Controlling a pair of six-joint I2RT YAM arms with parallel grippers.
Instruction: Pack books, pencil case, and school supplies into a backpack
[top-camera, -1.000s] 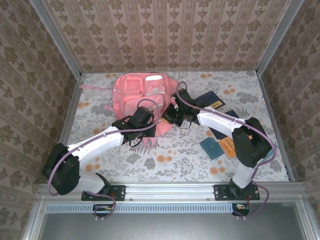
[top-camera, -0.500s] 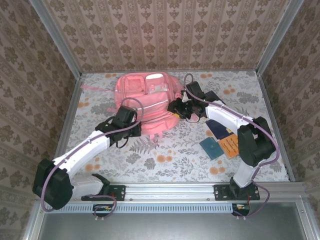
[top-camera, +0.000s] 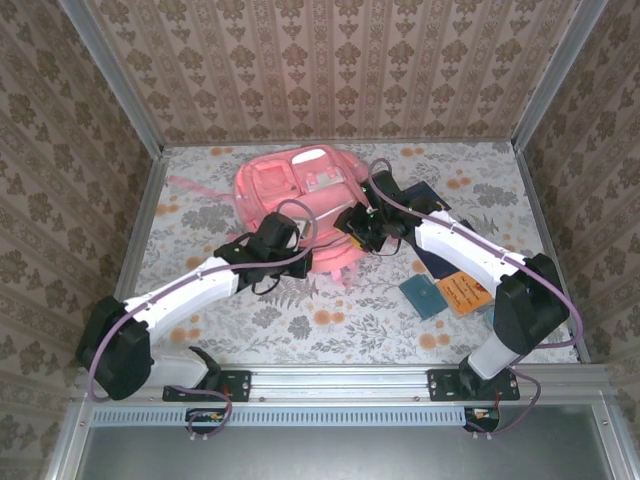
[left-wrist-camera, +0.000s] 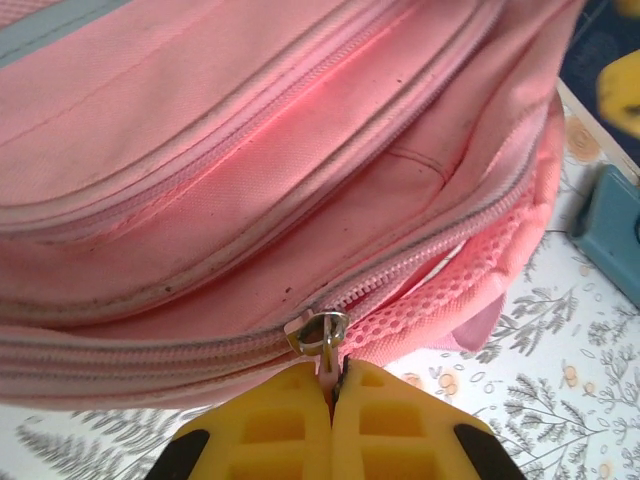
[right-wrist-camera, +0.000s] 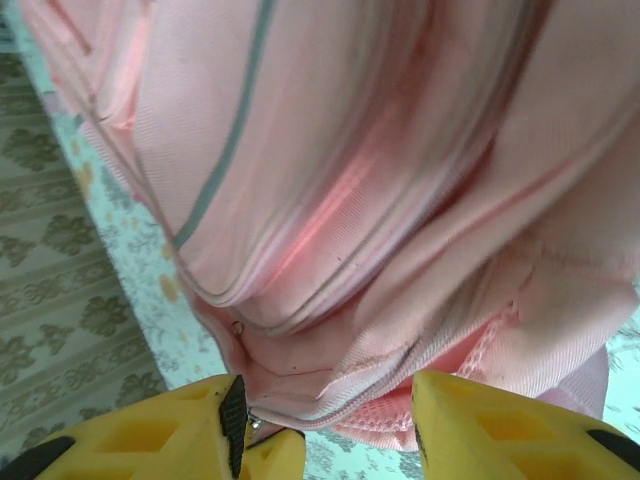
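The salmon-pink backpack (top-camera: 280, 185) lies at the back middle of the table. My left gripper (top-camera: 296, 248) is at its near edge, shut on the zipper pull (left-wrist-camera: 330, 372) just below the metal slider (left-wrist-camera: 318, 332) of the backpack (left-wrist-camera: 250, 150). My right gripper (top-camera: 352, 232) is at the bag's right side. It stands open, its fingers (right-wrist-camera: 480, 425) either side of the zippered edge of the backpack (right-wrist-camera: 380, 200). The navy book (top-camera: 425, 195) lies under the right arm, with the teal book (top-camera: 422, 296) and the orange book (top-camera: 465, 293) nearer. The pencil case is out of view.
Metal frame rails (top-camera: 140, 230) border the floral tabletop (top-camera: 340, 320) left and right, with wallpapered walls beyond them. In the left wrist view, the navy book (left-wrist-camera: 610, 60) and a blue object (left-wrist-camera: 612, 228) lie right of the bag.
My right gripper has gone from shut to open beside the bag. The left gripper swung left, then back right, still pinching the zipper pull. The backpack shifted slightly.
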